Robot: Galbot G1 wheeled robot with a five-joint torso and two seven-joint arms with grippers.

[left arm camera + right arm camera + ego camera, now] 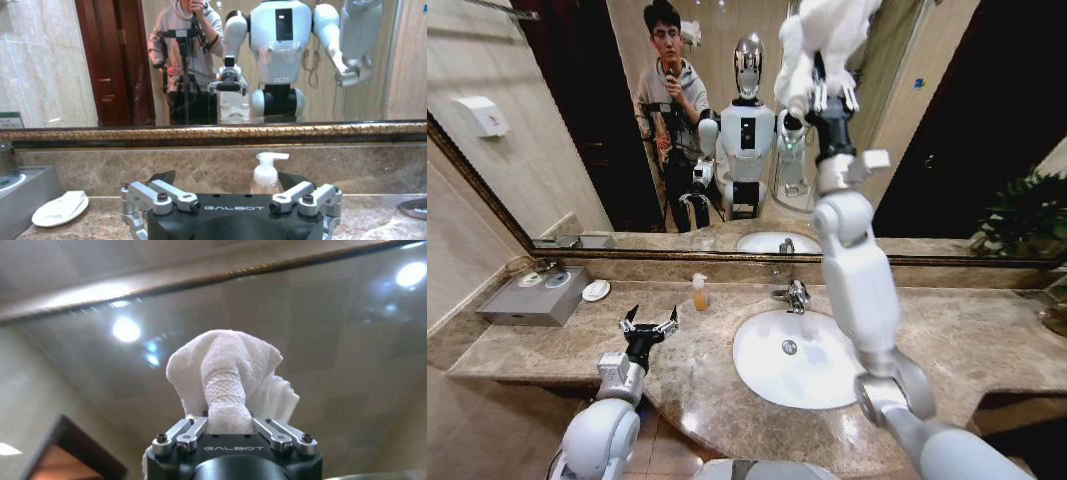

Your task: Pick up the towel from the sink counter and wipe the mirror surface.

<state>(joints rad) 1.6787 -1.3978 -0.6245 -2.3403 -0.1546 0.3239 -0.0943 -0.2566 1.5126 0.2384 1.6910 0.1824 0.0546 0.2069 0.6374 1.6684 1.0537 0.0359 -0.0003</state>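
Observation:
My right arm reaches up from the lower right, and its gripper [830, 88] is shut on the white towel [825, 35], which is bunched at the top of the mirror surface [927, 130]. In the right wrist view the towel [227, 372] bulges out of the shut gripper [227, 420] right in front of the glass [347, 340]; I cannot tell whether they touch. My left gripper [649, 324] hovers open with nothing in it over the left part of the sink counter [697, 385], pointing at the mirror [80, 65]. The left wrist view shows its spread fingers [163, 181].
An oval white basin [772, 375] with a chrome faucet [797, 295] sits mid-counter. A soap pump bottle [699, 292] stands ahead of the left gripper, with a white soap dish [596, 290] and a grey box [537, 295] to its left. A plant [1027, 215] is far right.

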